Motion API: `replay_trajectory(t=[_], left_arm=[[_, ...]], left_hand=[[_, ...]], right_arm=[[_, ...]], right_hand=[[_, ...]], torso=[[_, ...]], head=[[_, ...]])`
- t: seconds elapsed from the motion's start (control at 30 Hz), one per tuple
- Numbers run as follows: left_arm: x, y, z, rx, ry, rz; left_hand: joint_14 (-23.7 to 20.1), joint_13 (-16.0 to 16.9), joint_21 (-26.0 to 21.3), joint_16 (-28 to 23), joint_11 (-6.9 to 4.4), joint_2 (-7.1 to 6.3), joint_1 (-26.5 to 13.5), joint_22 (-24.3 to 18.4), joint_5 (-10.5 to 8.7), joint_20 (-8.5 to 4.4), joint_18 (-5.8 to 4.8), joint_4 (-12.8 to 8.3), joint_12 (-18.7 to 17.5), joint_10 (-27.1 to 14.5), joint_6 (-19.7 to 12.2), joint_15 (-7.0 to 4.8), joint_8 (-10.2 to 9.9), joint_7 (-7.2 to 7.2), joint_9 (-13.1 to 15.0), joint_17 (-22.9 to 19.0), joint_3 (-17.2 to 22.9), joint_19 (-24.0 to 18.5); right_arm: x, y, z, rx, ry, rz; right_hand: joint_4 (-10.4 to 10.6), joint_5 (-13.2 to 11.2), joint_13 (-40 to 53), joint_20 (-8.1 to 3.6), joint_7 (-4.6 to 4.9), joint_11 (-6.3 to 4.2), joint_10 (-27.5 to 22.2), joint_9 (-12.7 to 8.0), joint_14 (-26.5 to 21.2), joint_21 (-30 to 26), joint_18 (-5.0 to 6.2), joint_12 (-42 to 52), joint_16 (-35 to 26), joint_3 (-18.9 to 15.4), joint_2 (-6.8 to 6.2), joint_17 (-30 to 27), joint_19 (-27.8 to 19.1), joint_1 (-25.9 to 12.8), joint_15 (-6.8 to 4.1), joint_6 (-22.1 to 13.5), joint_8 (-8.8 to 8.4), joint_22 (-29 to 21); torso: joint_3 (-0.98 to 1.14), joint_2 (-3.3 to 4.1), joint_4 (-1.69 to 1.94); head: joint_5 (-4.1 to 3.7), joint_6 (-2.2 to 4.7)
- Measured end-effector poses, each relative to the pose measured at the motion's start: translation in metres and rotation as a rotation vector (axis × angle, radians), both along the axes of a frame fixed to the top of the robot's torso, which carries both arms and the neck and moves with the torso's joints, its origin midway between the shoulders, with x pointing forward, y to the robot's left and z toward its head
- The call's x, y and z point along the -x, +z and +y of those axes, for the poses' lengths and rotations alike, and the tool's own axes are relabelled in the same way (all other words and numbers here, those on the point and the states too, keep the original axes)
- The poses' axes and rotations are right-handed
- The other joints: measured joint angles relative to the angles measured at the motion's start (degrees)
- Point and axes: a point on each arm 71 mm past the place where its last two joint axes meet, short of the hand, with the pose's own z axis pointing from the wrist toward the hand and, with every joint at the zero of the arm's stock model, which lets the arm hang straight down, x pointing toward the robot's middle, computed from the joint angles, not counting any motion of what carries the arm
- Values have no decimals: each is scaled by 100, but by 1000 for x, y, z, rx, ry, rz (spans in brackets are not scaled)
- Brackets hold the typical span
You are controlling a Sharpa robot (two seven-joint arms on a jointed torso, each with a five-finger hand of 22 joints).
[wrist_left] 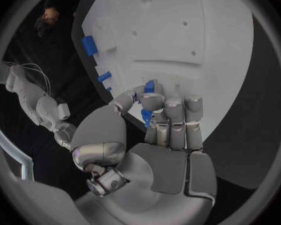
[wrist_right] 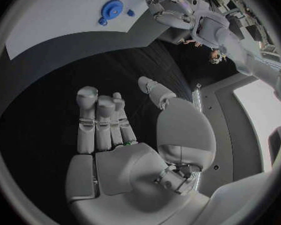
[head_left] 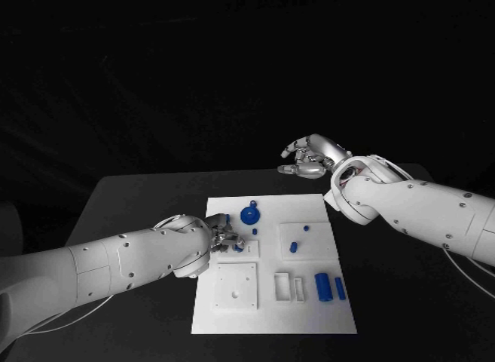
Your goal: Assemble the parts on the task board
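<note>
Progress looks early, as far as you can judge: most of the blue parts lie loose on the white board (head_left: 313, 309) and only a few seem placed. You see the left hand (head_left: 225, 235) over the board's left-middle area, and in its wrist view its fingers (wrist_left: 172, 110) close around a small blue piece (wrist_left: 148, 86), so this hand is grasping a part just above or against the board surface; whether the piece is already seated in its hole, you cannot tell. The right hand (head_left: 313, 158) is raised beyond the far right corner of the board, well apart from it; in its own wrist view its fingers (wrist_right: 97, 120) are stretched and apart over the dark table (head_left: 139, 196), holding nothing, so it is released. Near the far edge of the board you find a round blue disc (head_left: 251, 216), and more to the middle two small blue pegs (head_left: 293, 246) close to each other. At the near right side two blue cylinders (head_left: 325, 287) stand or lie next to a pair of white slots (head_left: 289, 287), and a white square plate (head_left: 236, 285) with small holes sits at the near left. So you have still the disc, the pegs and the cylinders to mount after this piece, I think.
</note>
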Motion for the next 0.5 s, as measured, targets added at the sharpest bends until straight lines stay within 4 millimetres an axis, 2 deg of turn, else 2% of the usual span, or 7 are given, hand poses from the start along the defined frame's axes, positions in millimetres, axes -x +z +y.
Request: replay_trajectory(t=[0.5], left_arm=[[0, -1, 2, -3, 3, 4]], left_hand=[[1, -1, 0, 21, -2, 0, 0, 4, -27, 0, 0, 0, 23, 2, 0, -1, -7, 0, 0, -6, 0, 0]], right_arm=[[0, 0, -1, 0, -1, 0]], right_hand=[[0, 56, -20, 1, 0, 0, 0, 0, 0, 0, 1, 22, 0, 0, 0, 1, 0, 0, 0, -1, 0, -1]], torso=[[1, -1, -2]], head=[[8, -7]])
